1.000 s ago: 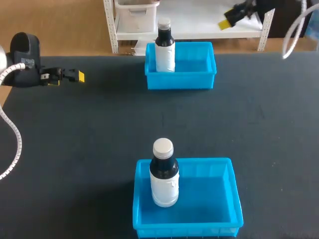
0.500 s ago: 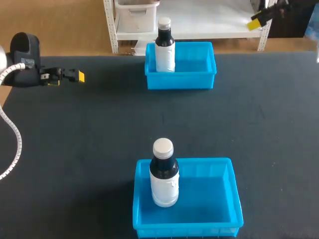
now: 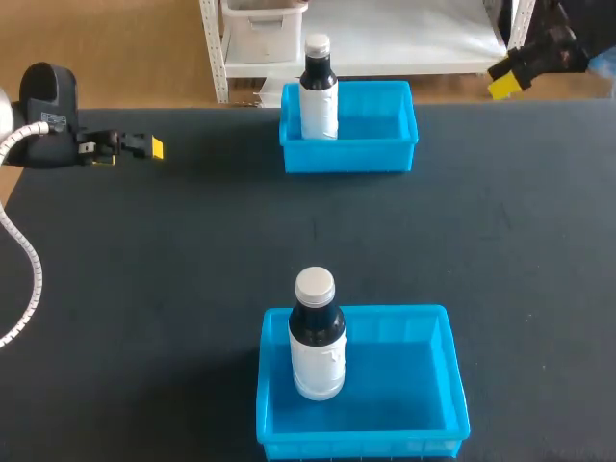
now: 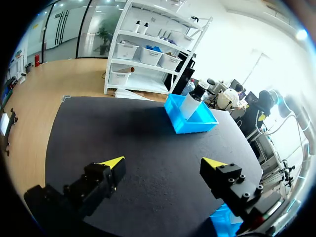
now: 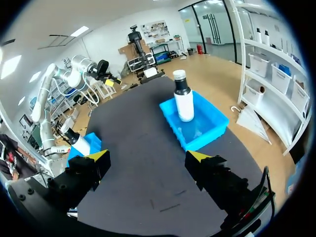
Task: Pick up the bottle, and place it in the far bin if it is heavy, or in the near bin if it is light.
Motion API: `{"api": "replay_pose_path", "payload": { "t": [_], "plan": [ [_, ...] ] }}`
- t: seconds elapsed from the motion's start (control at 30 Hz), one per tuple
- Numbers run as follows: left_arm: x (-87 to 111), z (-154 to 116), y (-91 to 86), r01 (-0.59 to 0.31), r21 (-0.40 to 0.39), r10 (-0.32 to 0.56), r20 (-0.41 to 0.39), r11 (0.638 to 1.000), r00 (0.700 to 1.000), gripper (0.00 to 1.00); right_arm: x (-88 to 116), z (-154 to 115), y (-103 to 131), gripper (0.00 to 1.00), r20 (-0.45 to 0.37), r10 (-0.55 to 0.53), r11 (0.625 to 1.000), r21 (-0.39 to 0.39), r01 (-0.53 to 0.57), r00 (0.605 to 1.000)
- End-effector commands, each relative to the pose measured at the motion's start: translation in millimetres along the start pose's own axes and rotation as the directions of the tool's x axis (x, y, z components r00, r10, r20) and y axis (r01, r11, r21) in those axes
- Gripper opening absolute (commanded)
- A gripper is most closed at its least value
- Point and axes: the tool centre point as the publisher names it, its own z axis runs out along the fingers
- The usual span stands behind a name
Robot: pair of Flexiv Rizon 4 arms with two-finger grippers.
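Note:
Two alike bottles, white with a dark neck and a pale cap, stand upright in blue bins. One bottle (image 3: pixel 319 91) is in the left end of the far bin (image 3: pixel 371 144); the other bottle (image 3: pixel 316 339) is in the left part of the near bin (image 3: pixel 404 395). My left gripper (image 3: pixel 146 147) hovers at the table's far left, open and empty (image 4: pixel 163 165), pointing towards the far bin (image 4: pixel 197 123) and its bottle (image 4: pixel 191 101). My right gripper (image 3: pixel 505 83) is off the far right edge, open and empty (image 5: pixel 148 157), with the far bin (image 5: pixel 202 131) and its bottle (image 5: pixel 183 98) ahead.
The dark table top (image 3: pixel 289 221) lies bare between the two bins. A white shelf unit (image 3: pixel 260 43) stands just behind the far edge. In the right wrist view the near bin (image 5: pixel 91 143) and its bottle (image 5: pixel 78 140) show beside my left finger.
My right gripper has moved rightwards from above the shelf towards the table's far right corner. The left arm, both bottles and both bins have stayed put.

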Motion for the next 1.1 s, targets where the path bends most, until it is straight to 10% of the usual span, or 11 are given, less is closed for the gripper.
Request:
{"api": "replay_pose_path", "payload": {
  "t": [0.03, 0.37, 0.57, 1.1],
  "plan": [
    [0.0, 0, 0.0, 0.000, 0.000, 0.000, 0.000, 1.000, 1.000, 1.00, 0, 4, 38, 1.00, -0.028, 0.008, 0.737, 0.676, 0.013, 1.000],
    [0.0, 0, 0.0, 0.000, 0.000, 0.000, 0.000, 1.000, 1.000, 1.00, 10, 12, 41, 1.00, -0.051, 0.066, 0.691, 0.723, -0.009, 0.996],
    [0.0, 0, 0.0, 0.000, 0.000, 0.000, 0.000, 1.000, 1.000, 1.00, 14, 16, 33, 1.00, -0.020, 0.108, 0.813, 0.577, -0.077, 0.994],
    [0.0, 0, 0.0, 0.000, 0.000, 0.000, 0.000, 1.000, 1.000, 1.00, 14, 16, 33, 1.00, -0.020, 0.108, 0.813, 0.577, -0.077, 0.994]
  ]
}}
